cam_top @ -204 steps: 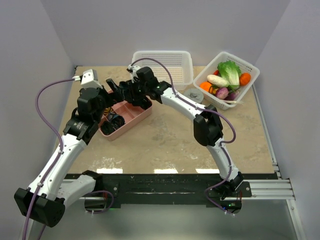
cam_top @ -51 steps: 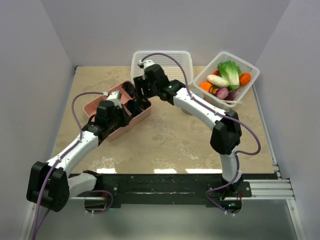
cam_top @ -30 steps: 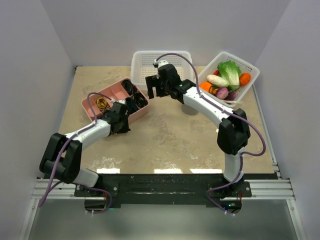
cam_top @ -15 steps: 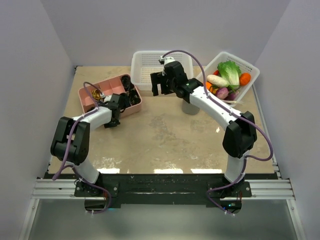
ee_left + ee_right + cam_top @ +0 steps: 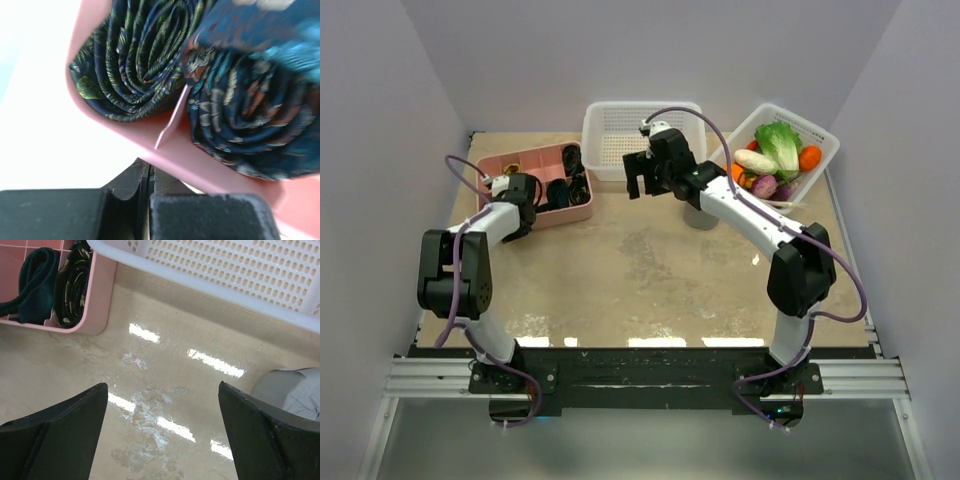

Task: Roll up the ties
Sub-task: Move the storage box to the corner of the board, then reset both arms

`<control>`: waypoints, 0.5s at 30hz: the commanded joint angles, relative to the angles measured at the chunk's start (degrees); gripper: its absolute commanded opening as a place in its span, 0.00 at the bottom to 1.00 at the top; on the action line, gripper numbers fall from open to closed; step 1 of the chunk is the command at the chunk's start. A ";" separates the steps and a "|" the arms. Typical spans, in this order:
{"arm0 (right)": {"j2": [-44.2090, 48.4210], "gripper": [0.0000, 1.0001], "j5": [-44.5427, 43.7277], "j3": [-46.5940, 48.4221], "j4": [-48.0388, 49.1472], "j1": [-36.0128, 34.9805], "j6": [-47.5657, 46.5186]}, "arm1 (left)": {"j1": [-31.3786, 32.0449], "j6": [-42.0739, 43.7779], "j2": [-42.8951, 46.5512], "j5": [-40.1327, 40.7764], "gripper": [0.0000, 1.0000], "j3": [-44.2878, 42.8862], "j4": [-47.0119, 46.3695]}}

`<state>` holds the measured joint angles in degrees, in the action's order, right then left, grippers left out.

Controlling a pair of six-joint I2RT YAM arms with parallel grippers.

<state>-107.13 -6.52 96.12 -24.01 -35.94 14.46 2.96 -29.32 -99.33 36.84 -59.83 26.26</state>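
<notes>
Slid further back and to the left since half a second ago: pink tray (image 5: 498,166), with left gripper (image 5: 517,190) close against its near-left side. Drawn off toward the middle as well: right gripper (image 5: 638,186), now hanging over the table (image 5: 650,270) just in front of white basket (image 5: 645,115).

Lying inside the tray, in its left-hand and right-hand compartments: the ties (image 5: 567,186). Seen from the left wrist as 2 tight coils, leafy green roll (image 5: 135,65) and blue roll (image 5: 245,120), parted by a thin divider (image 5: 172,120) and pressed to the tray wall. Seen from the right wrist as teal tie (image 5: 34,275), wound loosely, more a fat loop than a neat coil, beside a dotted dark roll (image 5: 72,285). Spiral faces turned up, so probably standing with the roll axis upright.

Left jaws pressed fully together, just under the tray wall; cannot tell if pinching the rim or only touching it. Right jaws spread wide, holding nothing.

Nearer by far: left gripper, with the rolls just beyond its fingertips, over the wall. For the right gripper, off to its left and further away. Probably little left except tidying the loose teal one.
</notes>
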 commanded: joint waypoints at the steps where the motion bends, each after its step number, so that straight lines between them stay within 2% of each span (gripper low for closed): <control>1: 5.97 0.96 -1.03 -1.36 1.33 0.26 -0.75 | -0.32 0.93 4.82 -2.89 0.00 -1.53 -7.27; 2: 6.32 0.97 -1.30 -1.72 1.42 0.17 -0.75 | -0.24 1.11 6.41 -4.39 0.03 -0.47 -9.36; 4: 7.54 0.99 -1.39 -3.03 2.29 0.17 -0.75 | -0.15 2.16 11.66 -9.21 0.15 3.64 -12.18; 5: 7.90 0.99 -1.56 -3.39 2.47 0.17 -0.75 | -0.06 3.38 13.79 -10.98 0.34 5.24 -14.98; 8: 8.87 0.99 -1.47 -3.92 2.83 0.26 -0.66 | 0.38 3.22 21.79 -14.95 0.66 10.17 -18.34; 15: 13.26 0.99 -2.00 -8.04 5.46 0.17 -0.05 | 1.34 4.10 34.62 -25.14 0.90 14.56 -21.51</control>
<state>-98.45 -6.79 91.09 -22.11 -35.94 14.33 3.62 -25.93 -69.54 19.03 -47.22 10.33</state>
